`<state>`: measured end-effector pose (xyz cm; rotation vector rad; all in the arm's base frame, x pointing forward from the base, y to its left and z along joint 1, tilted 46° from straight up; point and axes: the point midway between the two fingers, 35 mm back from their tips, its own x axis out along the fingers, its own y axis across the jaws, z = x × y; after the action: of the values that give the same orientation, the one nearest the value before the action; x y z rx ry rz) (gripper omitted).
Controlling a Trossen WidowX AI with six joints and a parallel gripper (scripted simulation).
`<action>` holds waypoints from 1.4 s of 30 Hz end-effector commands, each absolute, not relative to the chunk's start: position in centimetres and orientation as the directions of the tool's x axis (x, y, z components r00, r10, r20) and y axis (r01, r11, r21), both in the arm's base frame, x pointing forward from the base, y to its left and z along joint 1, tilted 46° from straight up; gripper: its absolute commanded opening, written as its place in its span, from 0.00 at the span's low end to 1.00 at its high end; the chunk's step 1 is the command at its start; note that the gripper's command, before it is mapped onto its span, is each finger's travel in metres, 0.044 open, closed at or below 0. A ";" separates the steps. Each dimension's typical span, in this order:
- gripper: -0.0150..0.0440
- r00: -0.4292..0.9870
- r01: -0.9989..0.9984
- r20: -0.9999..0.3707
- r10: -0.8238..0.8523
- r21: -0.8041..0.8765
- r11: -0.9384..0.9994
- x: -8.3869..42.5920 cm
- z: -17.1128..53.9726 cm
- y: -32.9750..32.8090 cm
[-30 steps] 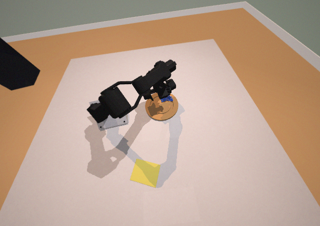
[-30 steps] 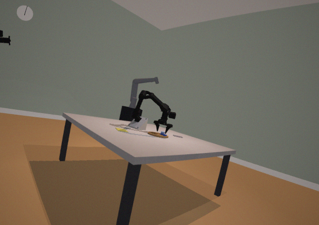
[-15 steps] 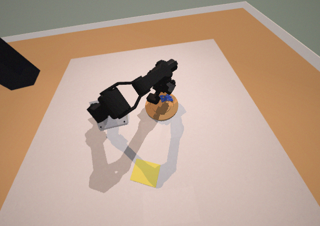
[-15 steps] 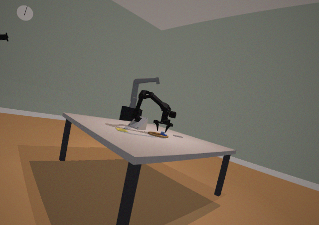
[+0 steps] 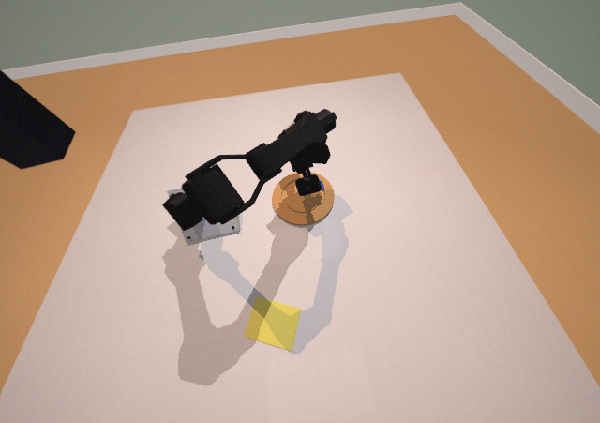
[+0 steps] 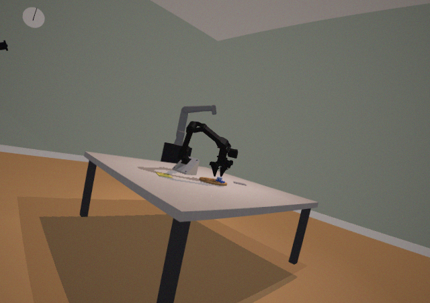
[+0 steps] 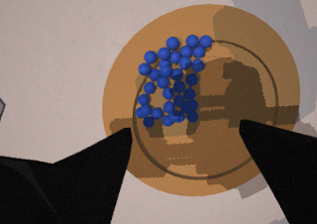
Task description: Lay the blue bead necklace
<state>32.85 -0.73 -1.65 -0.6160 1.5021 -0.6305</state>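
Observation:
The round wooden bead board (image 5: pixel 287 211) (image 6: pixel 207 180) (image 7: pixel 119 95) lies flat on the table, with a thin circular groove (image 7: pixel 198 177) in its face. The blue bead necklace (image 5: pixel 322 185) (image 6: pixel 219 180) (image 7: pixel 165 71) lies bunched in a folded clump on the upper-left part of the board in the wrist view. Some beads cross the groove's line there, and many lie inside the ring. My gripper (image 5: pixel 308 186) (image 6: pixel 218 175) (image 7: pixel 186 131) is open and empty, pointing down just above the board. In the wrist view the clump lies beyond the fingertips, nearer the left finger. The top view mostly hides the necklace behind the gripper.
A yellow square (image 5: pixel 273 324) (image 6: pixel 164 175) lies flat on the table, away from the board. A small thin grey piece (image 6: pixel 239 183) lies beyond the board in the exterior view. A grey post with a bent arm (image 6: pixel 182 122) rises behind my base.

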 end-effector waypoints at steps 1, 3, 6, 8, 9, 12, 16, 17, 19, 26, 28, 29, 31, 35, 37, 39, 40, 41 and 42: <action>0.90 -0.019 -0.598 -0.703 -0.711 -0.561 0.572 33.7 -0.3 -0.6; 0.90 -0.019 -0.598 -0.703 -0.711 -0.561 0.572 33.7 -0.3 -0.6; 0.90 -0.019 -0.598 -0.703 -0.711 -0.561 0.572 33.7 -0.3 -0.6; 0.90 -0.019 -0.598 -0.703 -0.711 -0.561 0.572 33.7 -0.3 -0.6; 0.90 -0.019 -0.598 -0.703 -0.711 -0.561 0.572 33.7 -0.3 -0.6; 0.90 -0.019 -0.598 -0.703 -0.711 -0.561 0.572 33.7 -0.3 -0.6; 0.90 -0.019 -0.598 -0.703 -0.711 -0.561 0.572 33.7 -0.3 -0.6; 0.90 -0.019 -0.598 -0.703 -0.711 -0.561 0.572 33.7 -0.3 -0.6; 0.90 -0.019 -0.598 -0.703 -0.711 -0.561 0.572 33.7 -0.4 -0.7; 0.90 -0.011 -0.591 -0.708 -0.706 -0.565 0.576 33.9 -0.8 -1.1; 0.90 -0.012 -0.591 -0.708 -0.707 -0.565 0.576 33.9 -0.9 -1.2; 0.90 -0.012 -0.591 -0.707 -0.707 -0.565 0.576 33.9 -1.0 -1.2; 0.90 -0.012 -0.592 -0.707 -0.707 -0.565 0.575 33.9 -1.1 -1.4; 0.90 -0.014 -0.593 -0.706 -0.708 -0.564 0.574 33.9 -1.6 -1.9; 0.90 -0.014 -0.594 -0.706 -0.708 -0.564 0.574 33.8 -1.8 -2.1; 0.90 -0.015 -0.595 -0.705 -0.709 -0.564 0.573 33.8 -2.0 -2.4; 0.90 -0.015 -0.595 -0.705 -0.709 -0.564 0.573 33.8 -2.1 -2.5; 0.90 -0.016 -0.595 -0.705 -0.710 -0.563 0.573 33.8 -2.3 -2.6; 0.90 -0.016 -0.596 -0.704 -0.710 -0.563 0.572 33.8 -2.4 -2.7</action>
<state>34.04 -2.12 -1.78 -1.0876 1.6852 -0.1287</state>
